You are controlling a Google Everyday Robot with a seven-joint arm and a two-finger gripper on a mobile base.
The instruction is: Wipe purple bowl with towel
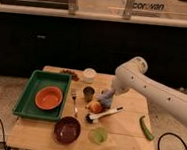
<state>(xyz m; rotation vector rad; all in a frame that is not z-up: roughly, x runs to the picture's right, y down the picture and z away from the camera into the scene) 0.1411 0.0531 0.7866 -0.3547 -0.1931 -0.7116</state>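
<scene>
The dark purple bowl stands near the front edge of the wooden table, left of centre. A bluish-grey towel is bunched at the middle of the table, beside a dark metal cup. My white arm comes in from the right and bends down to the towel. My gripper is at the towel, about a bowl's width behind and to the right of the purple bowl. The towel and arm hide the gripper's tip.
A green tray at the left holds an orange bowl. A white cup, a fork, an orange fruit, a white-handled brush, a small green cup and a green cucumber lie around.
</scene>
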